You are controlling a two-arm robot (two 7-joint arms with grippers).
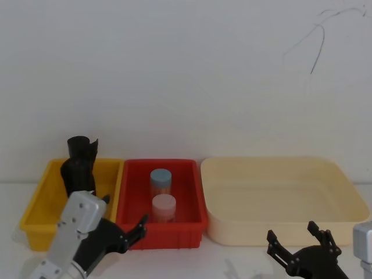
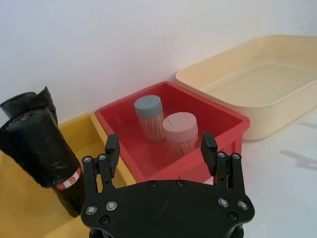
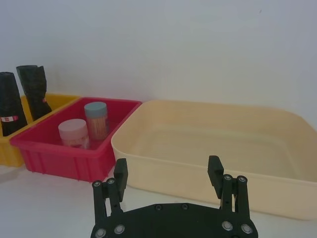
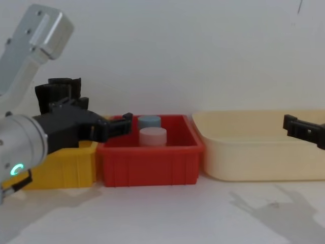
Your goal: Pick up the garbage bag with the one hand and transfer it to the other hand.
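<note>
The garbage bag (image 1: 78,165) is a black roll standing upright in the yellow bin (image 1: 38,203) at the left. The left wrist view shows it as two black rolls (image 2: 42,148) side by side, one with a small red-and-white label; the rolls (image 3: 11,103) also appear far off in the right wrist view. My left gripper (image 1: 123,212) is open over the front edge where the yellow and red bins meet, right of the bag and apart from it, fingers (image 2: 112,148) empty. My right gripper (image 1: 292,232) is open and empty in front of the cream tray.
A red bin (image 1: 189,224) between the yellow bin and a large cream tray (image 1: 343,174) holds two lidded jars, one blue-capped (image 1: 161,177) and one pink-capped (image 1: 164,204). A white wall rises close behind. White table lies in front of the bins.
</note>
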